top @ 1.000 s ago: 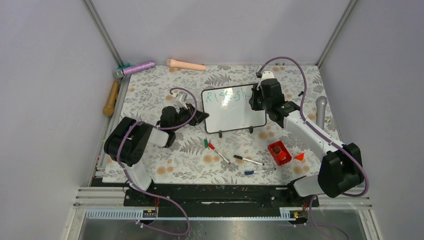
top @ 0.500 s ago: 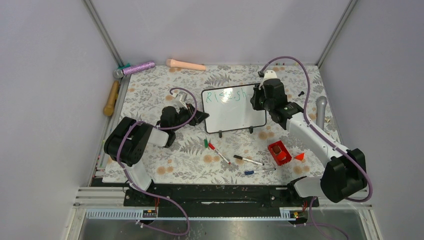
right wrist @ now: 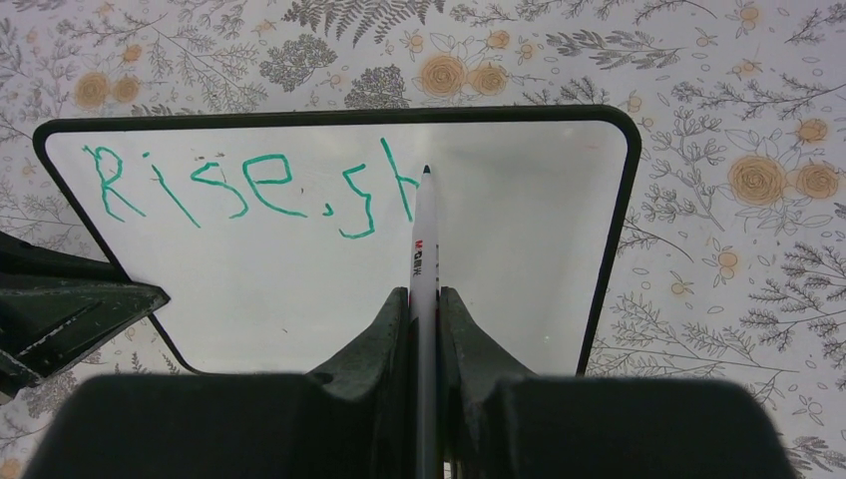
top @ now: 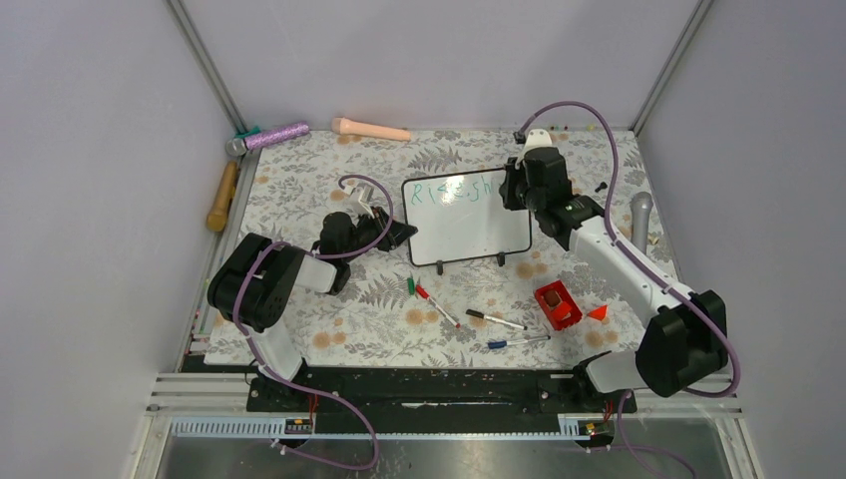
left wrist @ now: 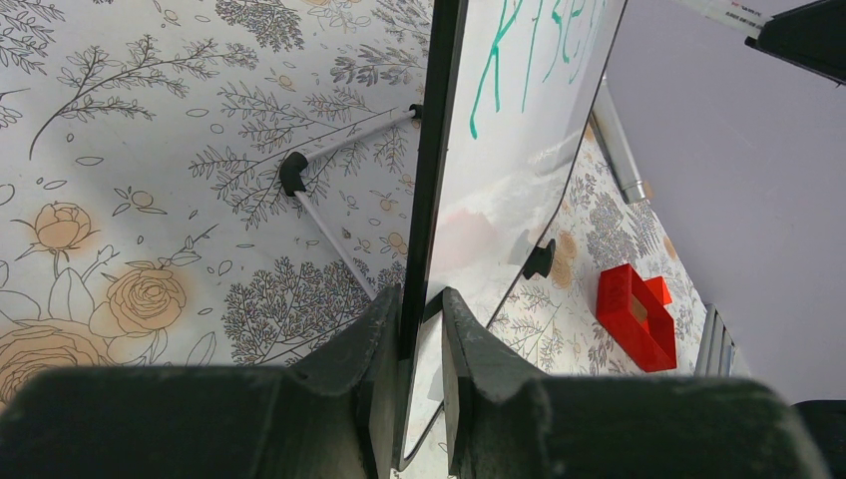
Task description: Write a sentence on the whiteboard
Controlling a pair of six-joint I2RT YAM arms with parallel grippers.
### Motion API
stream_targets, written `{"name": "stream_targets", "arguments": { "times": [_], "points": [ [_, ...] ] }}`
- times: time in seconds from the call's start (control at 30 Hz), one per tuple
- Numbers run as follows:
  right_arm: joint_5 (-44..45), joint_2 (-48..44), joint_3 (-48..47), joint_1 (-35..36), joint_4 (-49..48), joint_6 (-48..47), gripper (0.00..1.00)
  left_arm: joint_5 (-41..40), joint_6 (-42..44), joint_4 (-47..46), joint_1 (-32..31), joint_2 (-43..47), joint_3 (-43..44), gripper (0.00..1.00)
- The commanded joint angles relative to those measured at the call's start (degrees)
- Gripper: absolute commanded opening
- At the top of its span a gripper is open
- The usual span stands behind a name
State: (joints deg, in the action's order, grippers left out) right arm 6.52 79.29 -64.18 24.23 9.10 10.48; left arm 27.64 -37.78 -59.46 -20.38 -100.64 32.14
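Observation:
The whiteboard (top: 467,220) stands tilted on the floral table, black-framed, with green writing "Rise, sh" (right wrist: 249,190) along its top. My left gripper (top: 399,235) is shut on the board's left edge (left wrist: 424,249); the frame sits between its fingers (left wrist: 371,339). My right gripper (top: 511,192) is shut on a white marker (right wrist: 424,249), whose tip touches the board just right of the "h". The board also fills the right wrist view (right wrist: 499,259). In the left wrist view the writing (left wrist: 529,60) shows edge-on.
Several pens (top: 496,320) and a green cap (top: 411,283) lie in front of the board. An open red box (top: 557,304) and a red cone (top: 598,312) sit at the right front. A grey microphone (top: 639,222), a pink one (top: 370,129), a purple one (top: 269,135) and a wooden handle (top: 221,197) lie at the edges.
My right gripper has moved a little up and back along the board's top right with the marker. The left gripper and the board have not moved.

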Motion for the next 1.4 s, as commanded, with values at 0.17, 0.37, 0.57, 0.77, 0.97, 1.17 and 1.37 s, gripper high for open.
{"name": "stream_targets", "arguments": {
  "times": [0.17,0.37,0.57,0.77,0.97,1.17,1.37],
  "points": [
    [3.12,3.1,-4.62,-0.06,-0.84,-1.96,0.0,-2.47,1.22,-0.22,-0.1,0.51,1.16,0.0],
    [4.65,4.78,-5.16,-0.06,-0.37,-2.61,0.0,-2.38,1.21,-0.19,-0.09,0.43,1.18,0.0],
    [4.23,4.61,-5.04,-0.08,-0.33,-2.45,0.0,-2.42,1.22,-0.14,-0.1,0.44,1.21,0.0],
    [3.05,1.05,-3.12,-0.07,-0.03,-1.74,0.0,-2.46,1.21,-0.13,-0.09,0.53,1.17,0.0],
    [2.13,-1.58,-0.96,-0.07,0.01,-1.25,0.0,-2.48,1.17,-0.22,-0.1,0.54,1.12,0.0],
    [1.7,-0.36,-0.91,-0.06,0.38,-1.06,0.0,-2.42,1.22,-0.22,-0.07,0.53,1.02,0.0],
    [1.46,1.13,-1.12,-0.06,0.03,-0.99,0.0,-2.48,1.22,-0.22,-0.07,0.49,1.05,0.0]
  ]
}}
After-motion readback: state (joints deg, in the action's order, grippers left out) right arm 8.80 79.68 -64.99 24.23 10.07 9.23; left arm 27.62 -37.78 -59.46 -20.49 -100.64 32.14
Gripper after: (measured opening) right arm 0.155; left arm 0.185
